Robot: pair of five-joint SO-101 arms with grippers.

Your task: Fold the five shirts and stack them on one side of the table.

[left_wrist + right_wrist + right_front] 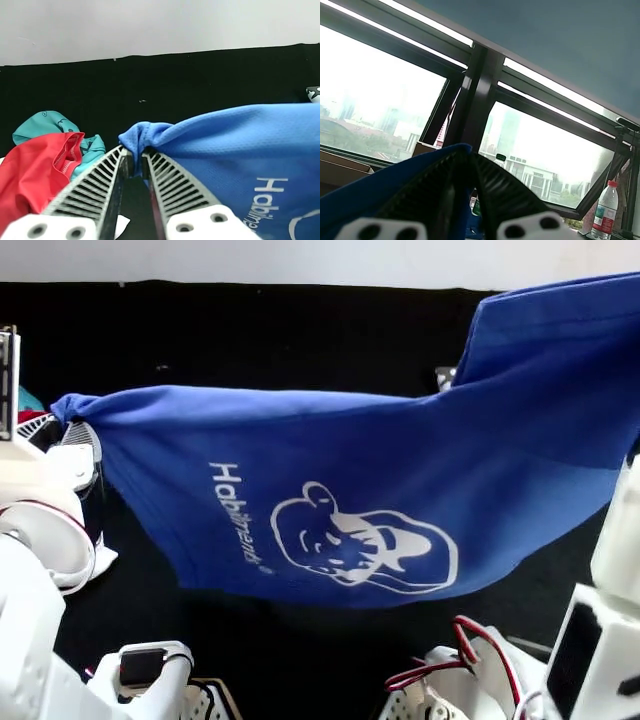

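A blue shirt [400, 470] with a white print hangs stretched in the air above the black table [250, 330], spanning most of the high view. My left gripper [134, 156] is shut on one bunched corner of it at the left end [78, 425]. My right gripper [466, 165] is tilted upward and shut on a fold of the same blue shirt [380, 195], holding the far right end higher. A red shirt [30, 175] and a teal shirt [47, 125] lie crumpled together on the table beside the left gripper.
A small white patterned item [445, 375] lies on the table behind the blue shirt. The white arm bases [150, 670] stand along the near edge. Windows and a bottle [605, 210] show in the room behind the right gripper.
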